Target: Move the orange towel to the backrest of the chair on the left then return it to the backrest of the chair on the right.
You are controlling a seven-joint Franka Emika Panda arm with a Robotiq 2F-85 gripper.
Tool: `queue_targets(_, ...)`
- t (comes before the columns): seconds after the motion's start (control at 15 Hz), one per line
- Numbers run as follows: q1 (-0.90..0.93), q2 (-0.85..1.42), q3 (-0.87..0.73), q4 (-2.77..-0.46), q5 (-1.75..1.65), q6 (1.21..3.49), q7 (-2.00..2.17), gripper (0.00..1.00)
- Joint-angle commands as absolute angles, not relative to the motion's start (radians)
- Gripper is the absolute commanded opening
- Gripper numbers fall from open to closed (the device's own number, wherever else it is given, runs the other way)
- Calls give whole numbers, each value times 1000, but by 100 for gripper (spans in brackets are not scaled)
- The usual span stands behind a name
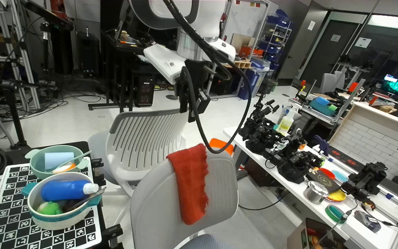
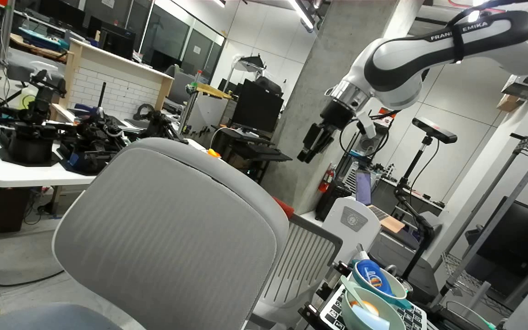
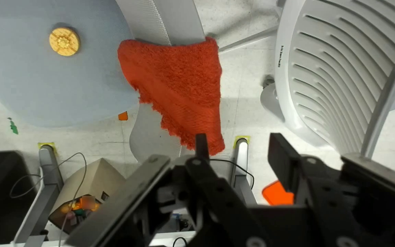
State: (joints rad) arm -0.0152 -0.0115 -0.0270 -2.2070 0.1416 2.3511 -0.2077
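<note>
We log the fringed orange towel [image 1: 190,188] draped over the backrest [image 1: 154,207] of the mesh chair [image 1: 221,190]; the slatted chair [image 1: 142,147] stands near. In the wrist view we find the hand [image 3: 241,152] released — fingers [image 3: 283,161] spread — raised above the chairs and apart from the towel.
</note>
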Motion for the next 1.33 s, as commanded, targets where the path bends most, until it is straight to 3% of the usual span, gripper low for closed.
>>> queue_targets(0.0, -21, -3, -29, -2193, 125, 2357, -196, 81)
queue_targets(0.2, -23, -3, -31, -2195, 132, 2358, -202, 99)
queue_targets(0.27, -24, -4, -31, -2195, 137, 2355, -207, 100)
queue_targets(0.33, -20, -8, -26, -2206, 141, 2351, -205, 93)
queue_targets(0.47, -21, -8, -27, -2206, 141, 2351, -205, 100)
queue_targets(1.27, -21, -8, -27, -2205, 141, 2351, -205, 100)
